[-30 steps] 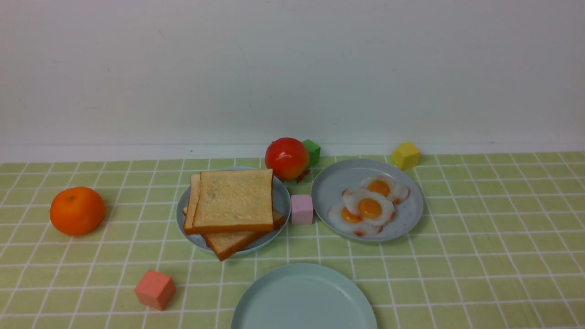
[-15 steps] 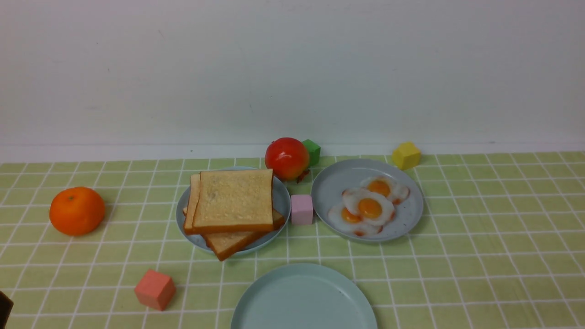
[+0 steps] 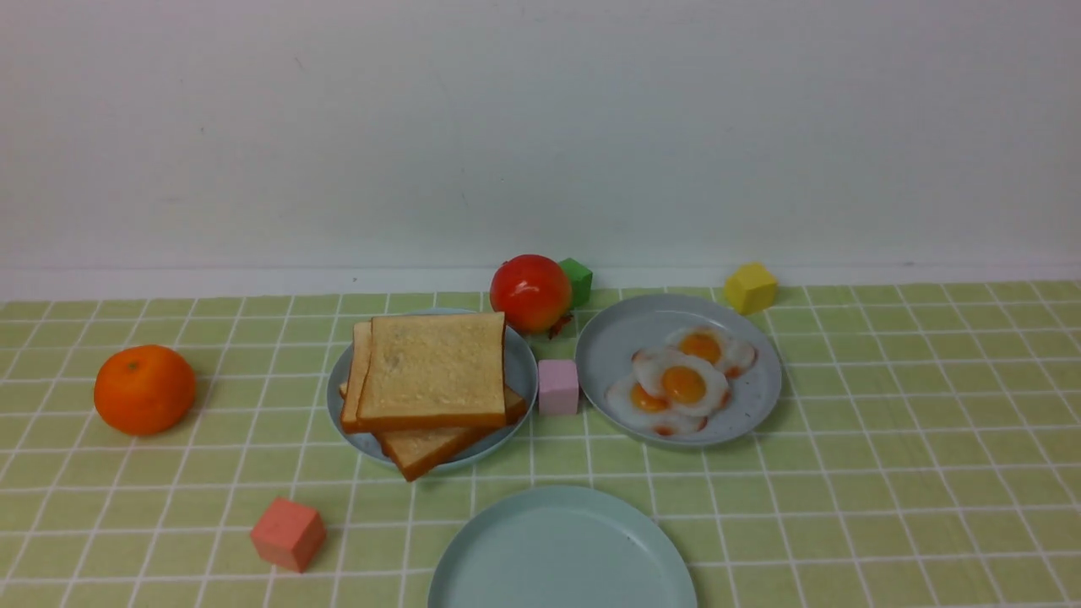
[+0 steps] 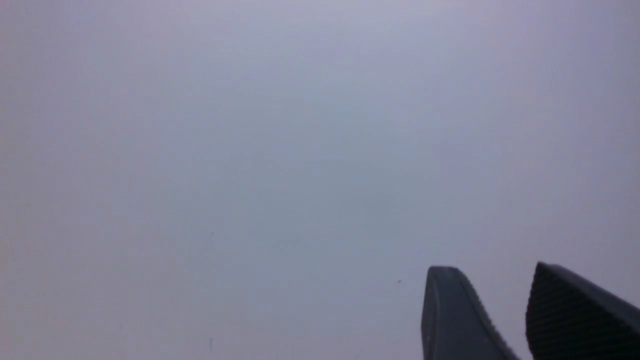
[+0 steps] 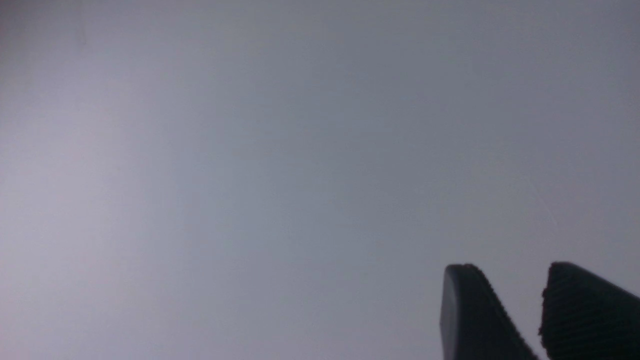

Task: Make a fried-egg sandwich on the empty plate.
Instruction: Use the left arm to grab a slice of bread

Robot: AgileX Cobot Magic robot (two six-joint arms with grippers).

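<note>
The pale mint-blue plate [image 3: 562, 549] sits empty at the front centre of the table. Several toast slices [image 3: 431, 371] are stacked on a greyer-blue plate [image 3: 333, 397] behind it to the left. Three fried eggs [image 3: 682, 384] overlap on another greyer-blue plate [image 3: 625, 338] to the right. No sandwich is in view. Neither gripper shows in the front view. My left gripper [image 4: 492, 270] and right gripper [image 5: 507, 267] each show two dark fingers with a gap between them, holding nothing, against a blank grey background.
An orange [image 3: 143, 388] lies at the left. A red fruit [image 3: 530, 291] and green cube [image 3: 577, 279] stand behind the plates. A pink cube [image 3: 557, 387] sits between the two back plates. A yellow cube [image 3: 750, 287] is back right, a salmon cube [image 3: 287, 534] front left.
A dark piece showed at the lower left edge of the front view half a second ago and is gone now. The objects on the table have not moved.
</note>
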